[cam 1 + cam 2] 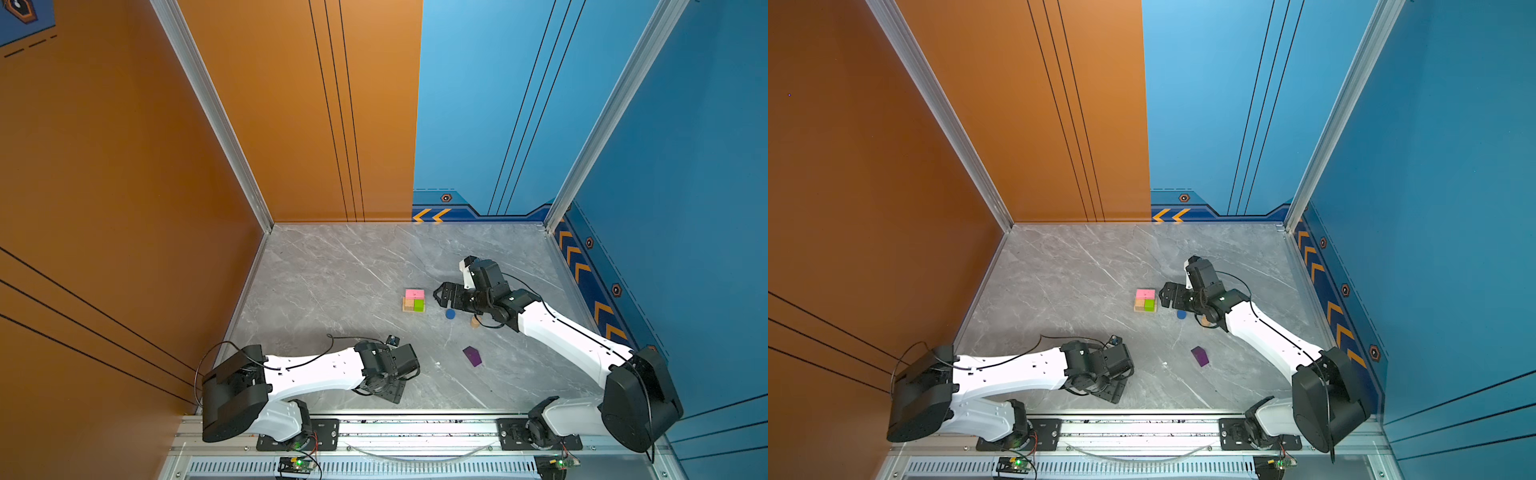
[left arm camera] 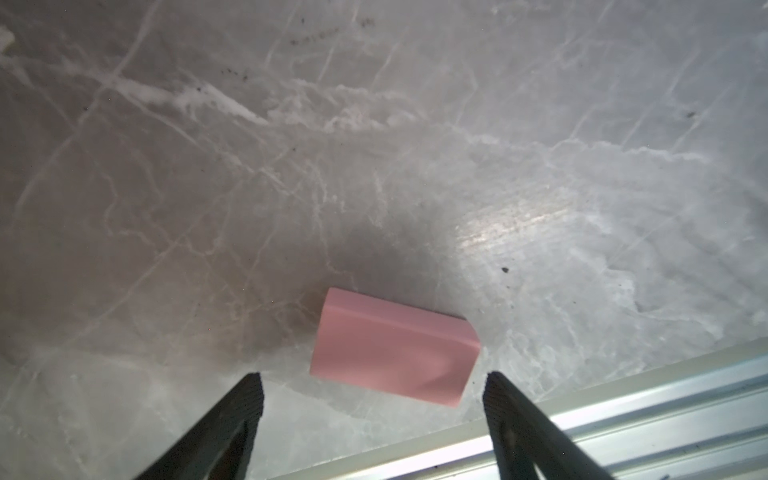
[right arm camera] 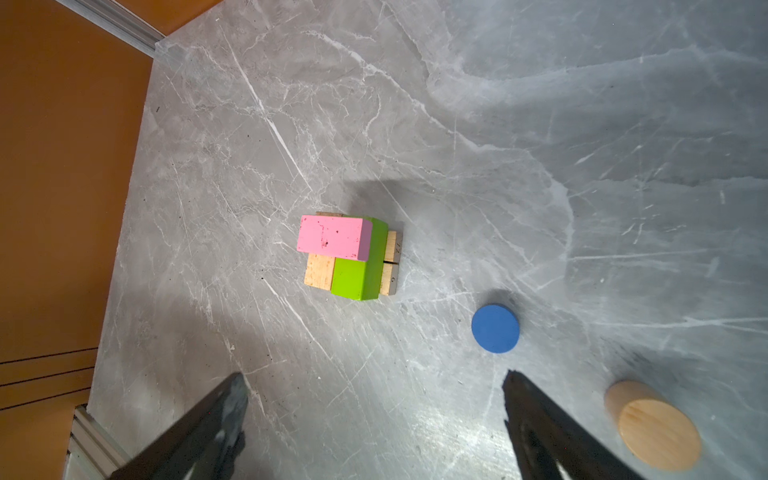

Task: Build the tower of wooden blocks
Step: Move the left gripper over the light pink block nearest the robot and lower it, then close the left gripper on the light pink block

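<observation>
Partly hidden tan cylinder [image 1: 474, 323] behind right arm [image 1: 557, 332], tower [image 1: 414, 300] base mostly covered

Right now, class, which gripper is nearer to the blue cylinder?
Right. The right gripper hangs just beside the blue cylinder; the left gripper is far off, near the front rail by a pink slab.

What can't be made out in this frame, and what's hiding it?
Loose pink slab: left wrist view only; in both top views the left arm covers it.
Left tool: top views hide its jaws under that arm.
Tan cylinder: right arm half covers it in top views.
Tower base: mostly under upper blocks.
</observation>
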`<state>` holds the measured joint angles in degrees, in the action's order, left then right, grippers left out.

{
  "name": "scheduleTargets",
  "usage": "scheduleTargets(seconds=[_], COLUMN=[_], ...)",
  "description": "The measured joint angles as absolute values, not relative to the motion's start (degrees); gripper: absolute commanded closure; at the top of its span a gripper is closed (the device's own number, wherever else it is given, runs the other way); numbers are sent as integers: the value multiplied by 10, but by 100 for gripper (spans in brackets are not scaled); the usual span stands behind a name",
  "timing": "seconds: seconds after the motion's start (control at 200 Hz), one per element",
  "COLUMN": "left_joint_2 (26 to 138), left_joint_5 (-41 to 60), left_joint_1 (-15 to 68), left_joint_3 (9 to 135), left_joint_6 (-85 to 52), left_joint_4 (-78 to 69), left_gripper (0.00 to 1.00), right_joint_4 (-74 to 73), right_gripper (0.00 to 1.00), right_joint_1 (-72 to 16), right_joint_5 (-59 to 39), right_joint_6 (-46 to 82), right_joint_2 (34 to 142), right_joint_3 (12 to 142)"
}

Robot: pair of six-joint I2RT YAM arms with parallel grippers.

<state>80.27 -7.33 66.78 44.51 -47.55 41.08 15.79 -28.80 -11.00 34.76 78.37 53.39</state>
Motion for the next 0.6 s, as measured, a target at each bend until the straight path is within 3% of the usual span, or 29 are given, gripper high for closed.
scheduleTargets(seconds=[0.601], left_joint_2=[827], left_joint_5=[-59], left_joint_1=[654], left_joint_3=[438], left_joint_6=[-474], left_joint_4=[368], left_gripper=[19], right_joint_4=[158], right_gripper=[4], right_joint_1=[-287], right_joint_5=[-118], right_joint_6=[350], right_joint_2=[784], right_joint_3=[534])
